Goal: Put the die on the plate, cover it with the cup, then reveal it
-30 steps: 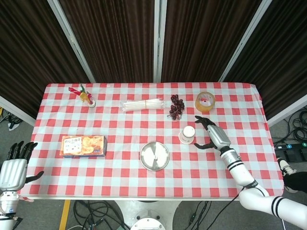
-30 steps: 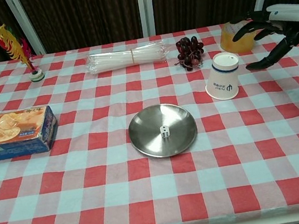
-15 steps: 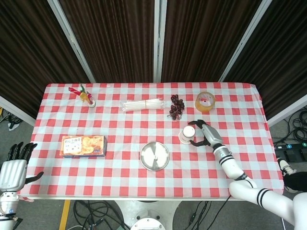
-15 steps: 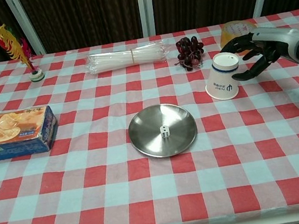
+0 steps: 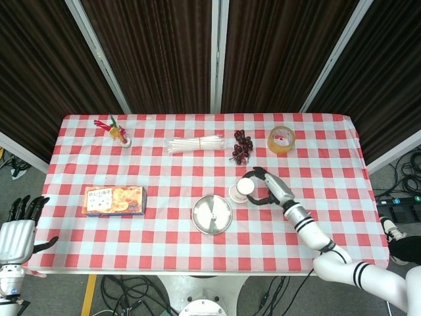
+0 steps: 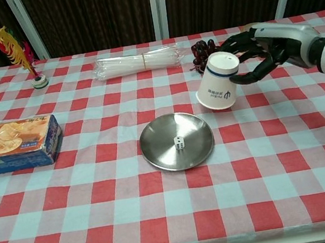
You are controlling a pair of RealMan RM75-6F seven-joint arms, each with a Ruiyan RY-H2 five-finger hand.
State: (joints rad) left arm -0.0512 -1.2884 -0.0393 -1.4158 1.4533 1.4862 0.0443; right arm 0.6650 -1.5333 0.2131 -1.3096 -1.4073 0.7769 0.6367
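My right hand (image 6: 264, 54) holds the white paper cup with a blue band (image 6: 218, 81), mouth down and tilted, lifted off the surface.

The cup hangs just beside the round steel plate (image 6: 155, 154), on its far right side, not over it. The small white die (image 6: 179, 145) lies in the middle of the plate. My fingers (image 5: 258, 173) wrap around the upper part of the cup. My left hand (image 5: 16, 234) waits at the near left corner, off the red-and-white checked surface (image 6: 293, 156), fingers spread and holding nothing. A bunch of dark grapes (image 5: 242, 145) lies behind the cup.
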